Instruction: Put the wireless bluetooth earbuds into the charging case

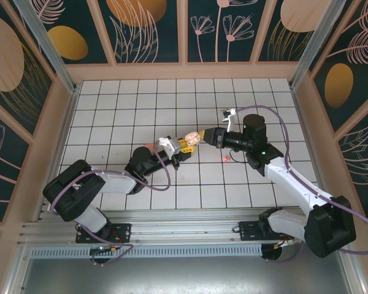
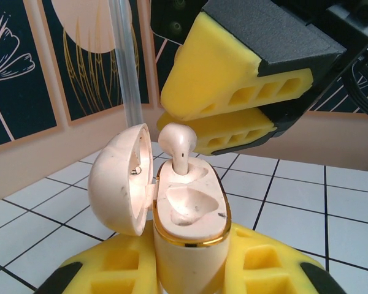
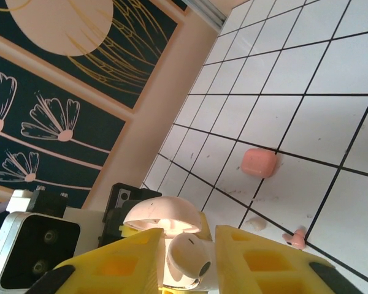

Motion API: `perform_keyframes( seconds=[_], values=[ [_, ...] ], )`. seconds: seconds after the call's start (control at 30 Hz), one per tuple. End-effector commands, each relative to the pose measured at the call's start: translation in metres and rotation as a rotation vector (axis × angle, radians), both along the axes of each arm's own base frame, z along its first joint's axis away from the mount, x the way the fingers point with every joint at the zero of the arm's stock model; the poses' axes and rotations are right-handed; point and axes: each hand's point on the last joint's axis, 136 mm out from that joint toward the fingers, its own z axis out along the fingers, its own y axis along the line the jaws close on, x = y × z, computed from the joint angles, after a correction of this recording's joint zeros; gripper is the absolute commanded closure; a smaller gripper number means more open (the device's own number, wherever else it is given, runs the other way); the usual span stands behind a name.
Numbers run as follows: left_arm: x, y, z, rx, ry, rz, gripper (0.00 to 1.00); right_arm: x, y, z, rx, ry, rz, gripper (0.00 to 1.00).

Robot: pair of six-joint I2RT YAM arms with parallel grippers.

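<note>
Inside the case [image 2: 185,254], clenched open-lidded in my left gripper [image 2: 190,277], a beige bud [image 2: 176,144] stands stem-down in the far slot. My right gripper [image 2: 172,111] hovers at its head; it is not gripping yet.

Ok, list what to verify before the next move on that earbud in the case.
1. Left gripper shut on case: ok.
2. Lid open, clear of both sockets: ok.
3. Earbud stem in the far socket: ok.
4. Earbud seated flush: not ok. It stands upright, head well above the rim.
5. Right gripper hold on the earbud: not yet. It sits close over the head.
6. Near socket free: ok.
</note>
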Motion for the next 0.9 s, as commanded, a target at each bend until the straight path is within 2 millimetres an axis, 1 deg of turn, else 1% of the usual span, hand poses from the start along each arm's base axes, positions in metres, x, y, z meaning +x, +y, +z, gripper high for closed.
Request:
perform_keyframes(
  seconds=[0.0, 0.17, 0.43, 0.87],
  values=[
    [-0.004, -0.001, 0.021, -0.033, -0.057, -0.015, 0.87, -0.001, 0.002, 0.015, 0.031, -0.035, 0.028, 0.75],
    [-0.003, -0.001, 0.021, -0.032, -0.056, -0.007, 0.87, -0.005, 0.001, 0.014, 0.036, -0.027, 0.028, 0.79],
    [0.002, 0.000, 0.021, -0.029, -0.052, 0.018, 0.88, -0.009, 0.002, 0.014, 0.046, -0.021, 0.031, 0.82],
    [0.007, 0.003, 0.021, -0.027, -0.046, 0.051, 0.88, -0.013, 0.007, 0.009, 0.055, -0.006, 0.031, 0.83]
  ],
)
